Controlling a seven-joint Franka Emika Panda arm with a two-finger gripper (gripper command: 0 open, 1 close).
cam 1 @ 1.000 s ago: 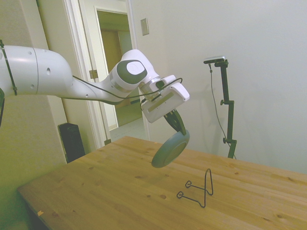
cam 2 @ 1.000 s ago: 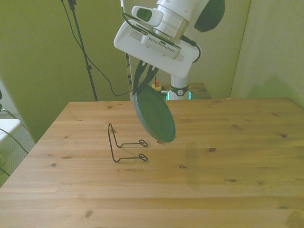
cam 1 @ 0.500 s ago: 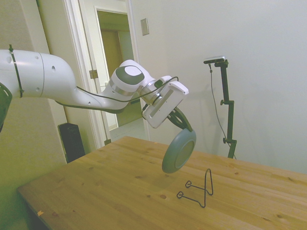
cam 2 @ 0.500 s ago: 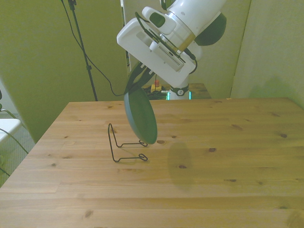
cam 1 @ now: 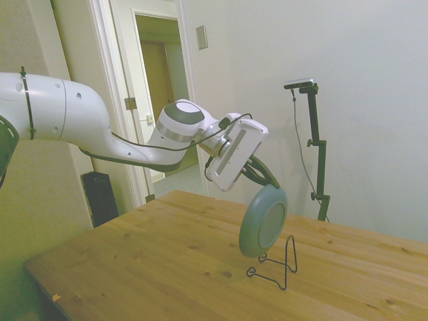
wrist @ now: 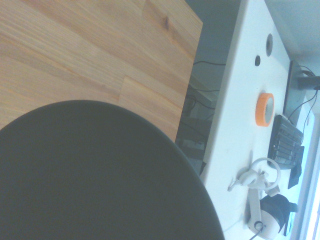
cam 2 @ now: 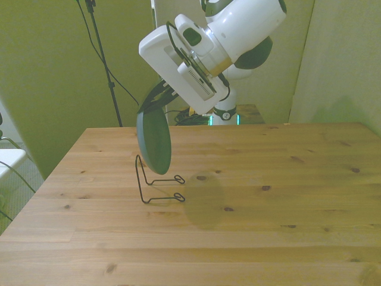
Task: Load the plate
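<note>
Side view: plate (cam 1: pixel 263 221) hangs in the air at frame centre, nearly upright on edge, grey-teal face turned toward the lower right, rim clamped at its top by the tool (cam 1: pixel 266 182). Tool is clenched on the plate rim, dark fingers gripping the upper edge. Plate's lower edge sits just above and beside the black wire stand (cam 1: pixel 275 265), not clearly touching it. Front view, plate (cam 2: pixel 153 142) shows almost edge-on in the upper left-centre, directly over the tall back loop of the wire stand (cam 2: pixel 156 183); tool (cam 2: pixel 156 96) above it. Wrist view: dark plate (wrist: pixel 95 175) fills the lower part, out of focus, table (wrist: pixel 75 55) planks behind. Stand rests on the wooden table (cam 1: pixel 154 267), white arm (cam 1: pixel 80 124) entering from frame left.
</note>
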